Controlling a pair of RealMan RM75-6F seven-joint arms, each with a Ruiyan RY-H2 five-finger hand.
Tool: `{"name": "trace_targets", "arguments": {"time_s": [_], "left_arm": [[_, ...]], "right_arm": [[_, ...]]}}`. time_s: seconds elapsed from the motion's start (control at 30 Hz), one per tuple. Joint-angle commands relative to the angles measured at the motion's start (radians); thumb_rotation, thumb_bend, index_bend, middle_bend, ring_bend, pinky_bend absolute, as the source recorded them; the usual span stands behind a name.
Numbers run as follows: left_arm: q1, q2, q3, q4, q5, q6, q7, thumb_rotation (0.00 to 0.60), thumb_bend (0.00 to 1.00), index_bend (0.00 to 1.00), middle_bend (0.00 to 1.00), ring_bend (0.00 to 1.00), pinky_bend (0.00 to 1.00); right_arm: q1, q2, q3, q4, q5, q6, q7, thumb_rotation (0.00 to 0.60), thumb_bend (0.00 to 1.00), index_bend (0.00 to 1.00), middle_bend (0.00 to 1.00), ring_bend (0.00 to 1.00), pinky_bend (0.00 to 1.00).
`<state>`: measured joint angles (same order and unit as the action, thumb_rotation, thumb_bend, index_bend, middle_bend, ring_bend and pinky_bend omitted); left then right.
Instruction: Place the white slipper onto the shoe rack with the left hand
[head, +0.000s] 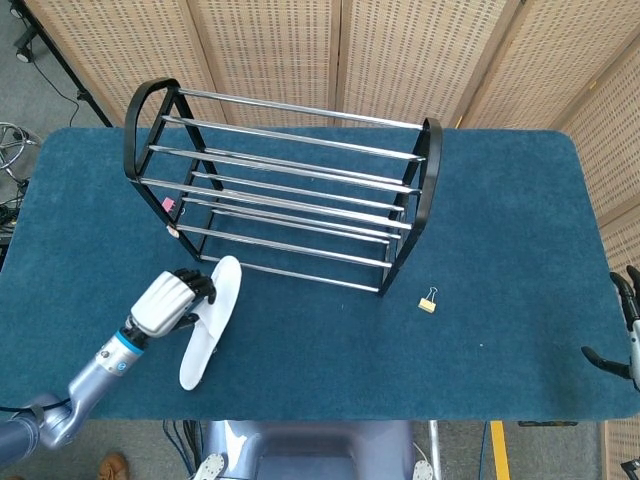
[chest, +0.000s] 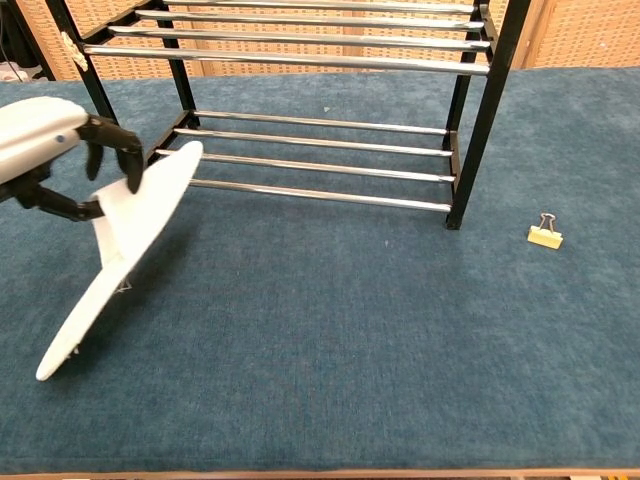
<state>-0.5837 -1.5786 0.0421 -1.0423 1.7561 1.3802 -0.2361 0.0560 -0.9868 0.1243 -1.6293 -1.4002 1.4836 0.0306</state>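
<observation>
left robot hand (head: 172, 301) grips the tilted white slipper (head: 209, 321) just before the shoe rack (head: 290, 190).

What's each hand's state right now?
Left hand: holding the white slipper.
Right hand: at frame edge, fingers apart, holding nothing visible.

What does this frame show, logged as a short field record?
left hand: grips the white slipper, lifted and tilted
slipper position: in front of the shoe rack, not yet on it
right hand: at the table's right edge, holding nothing
table: blue cloth
other item: binder clip right of the rack
</observation>
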Motion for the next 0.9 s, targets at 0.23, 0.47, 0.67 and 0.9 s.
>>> {"name": "trace_targets", "arguments": {"time_s": [0.23,0.47,0.67,0.9], "left_arm": [[-0.098,-0.045,-0.063,-0.025,-0.033,-0.125,0.101,0.6,0.53,0.68,0.53,0.45,0.58],[-0.148,-0.089,-0.102,0.034,-0.076,-0.184,0.093,0.6,0.53,0.68,0.54,0.45,0.58],[-0.184,-0.124,-0.128,0.071,-0.13,-0.261,0.069,0.6,0.52,0.69,0.54,0.45,0.58],[-0.228,-0.148,-0.15,0.128,-0.16,-0.307,0.052,0.6,0.52,0.69,0.54,0.45,0.58]], "right_arm": [[-0.001,0.002,0.002,0.006,0.008,-0.004,0.01,0.6,0.0,0.0,0.0,0.0,0.0],[0.001,0.002,0.004,0.01,0.018,-0.013,0.014,0.6,0.0,0.0,0.0,0.0,0.0],[0.005,-0.001,0.005,0.014,0.026,-0.023,0.012,0.6,0.0,0.0,0.0,0.0,0.0],[0.006,-0.001,0.011,0.023,0.048,-0.036,0.021,0.6,0.0,0.0,0.0,0.0,0.0]]}}
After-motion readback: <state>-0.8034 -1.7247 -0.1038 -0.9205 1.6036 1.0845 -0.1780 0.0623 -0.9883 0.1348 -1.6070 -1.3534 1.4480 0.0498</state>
